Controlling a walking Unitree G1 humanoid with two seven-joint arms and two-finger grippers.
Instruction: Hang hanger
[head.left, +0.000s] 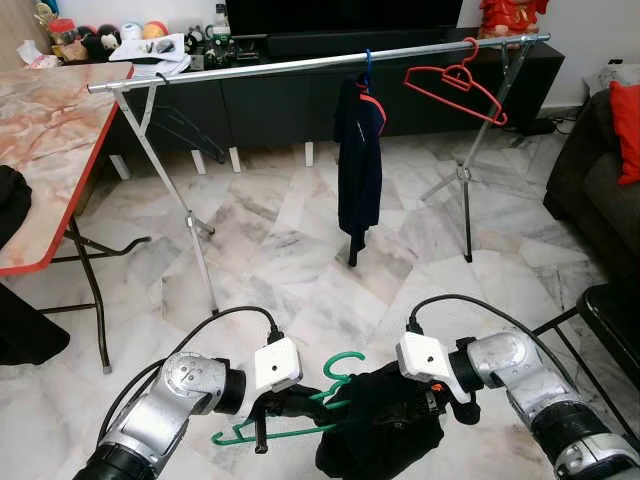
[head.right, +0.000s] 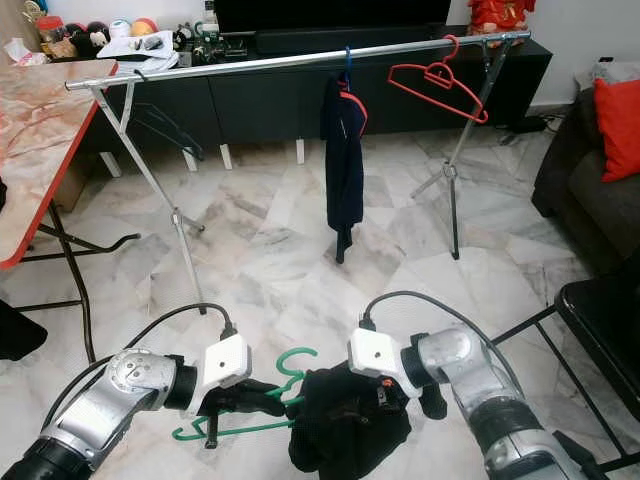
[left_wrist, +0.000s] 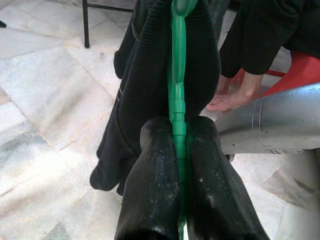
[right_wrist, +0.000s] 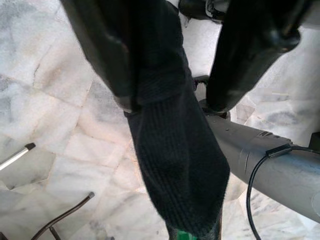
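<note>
1. Two grippers are seen low in the foreground, close together above the marble floor (head.left: 300, 250).
2. One green hanger (head.left: 300, 400) is clamped by the left gripper (left_wrist: 179, 150), whose two black fingers (left_wrist: 155, 175) are pressed against either side of the plastic, with no gap visible.
3. One black garment (head.left: 385, 425) is draped on that hanger and bunched between the two arms.
4. The right gripper (right_wrist: 172, 75) is held against the garment; a fold of the knit cloth is seen between its spread fingers, and whether it is pinched cannot be told.
5. A person's bare feet (left_wrist: 232, 97) are seen in the left wrist view, just beyond the garment.
6. One silver clothes rail (head.left: 300, 63) is stood farther off, spanning the room on two folding legs.
7. Three items are hung on the rail: one dark jacket (head.left: 358, 160) on a blue hook near the middle, one empty red hanger (head.left: 455, 80) towards the right end, and one empty black hanger near the left end.
8. One marble-patterned table (head.left: 50, 150) is placed at the left, and one dark cabinet (head.left: 290, 95) is set behind the rail.
</note>
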